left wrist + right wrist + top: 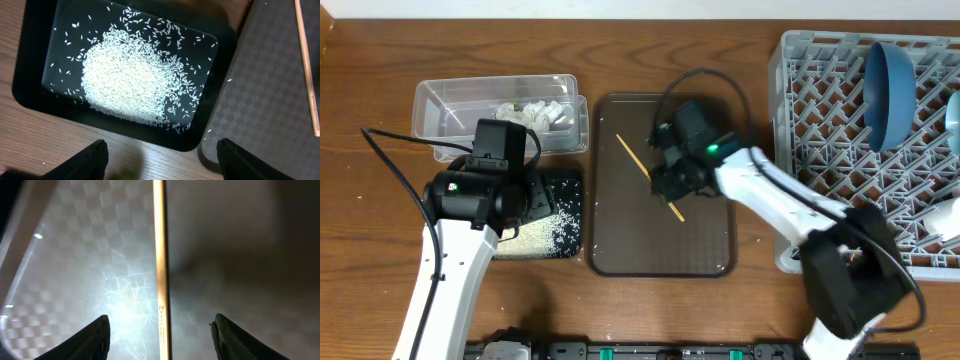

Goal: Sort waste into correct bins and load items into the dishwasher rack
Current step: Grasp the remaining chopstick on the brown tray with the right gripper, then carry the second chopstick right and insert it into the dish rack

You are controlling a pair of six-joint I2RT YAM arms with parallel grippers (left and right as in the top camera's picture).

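One wooden chopstick (636,157) lies on the dark brown tray (660,250). My right gripper (672,182) is open and low over it, one finger on each side (160,330); the chopstick (159,255) runs between them, apart from both. My left gripper (162,155) is open and empty above the black tray (30,75), which holds a heap of rice grains (130,75). The clear tub (440,110) holds the white tissue (538,113). The deep-blue dish (888,90) stands in the grey rack (820,120). The cups and the wrapper are not clearly visible.
The black tray (570,185) sits in front of the clear tub, by the brown tray's left edge. A pale bowl-like item (945,222) shows at the rack's right edge. Bare wooden table (650,50) lies behind the brown tray and at the front left.
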